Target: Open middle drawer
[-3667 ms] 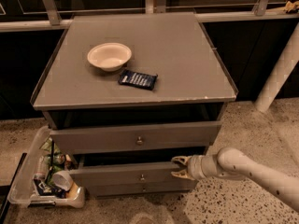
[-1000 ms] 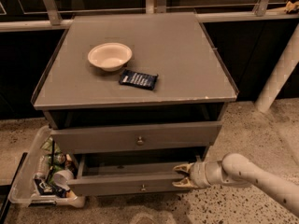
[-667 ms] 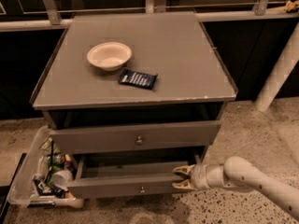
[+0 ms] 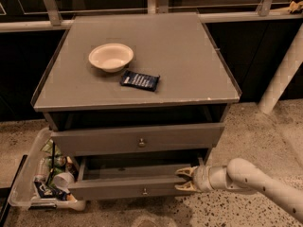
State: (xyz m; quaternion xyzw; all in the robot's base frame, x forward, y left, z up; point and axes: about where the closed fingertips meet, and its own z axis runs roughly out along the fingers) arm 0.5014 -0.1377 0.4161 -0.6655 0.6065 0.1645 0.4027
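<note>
The middle drawer (image 4: 113, 188) is the low, shallow grey one with a small round knob (image 4: 145, 191). It stands pulled out under the taller top drawer (image 4: 94, 141), and a strip of its plain grey inside (image 4: 137, 172) shows. My gripper (image 4: 182, 180) is at the right end of the drawer's front panel. One finger sits above the panel edge and one below, loosely astride it. My white arm (image 4: 255, 179) comes in from the lower right.
A white bowl (image 4: 111, 56) and a dark blue packet (image 4: 139, 80) lie on the cabinet top (image 4: 189, 56). A clear bin (image 4: 19, 188) of trash stands on the floor to the cabinet's left. A white post (image 4: 284, 70) stands at the right.
The middle drawer has slid further out toward the camera with my gripper on its right end. The gripper and arm moved the same way.
</note>
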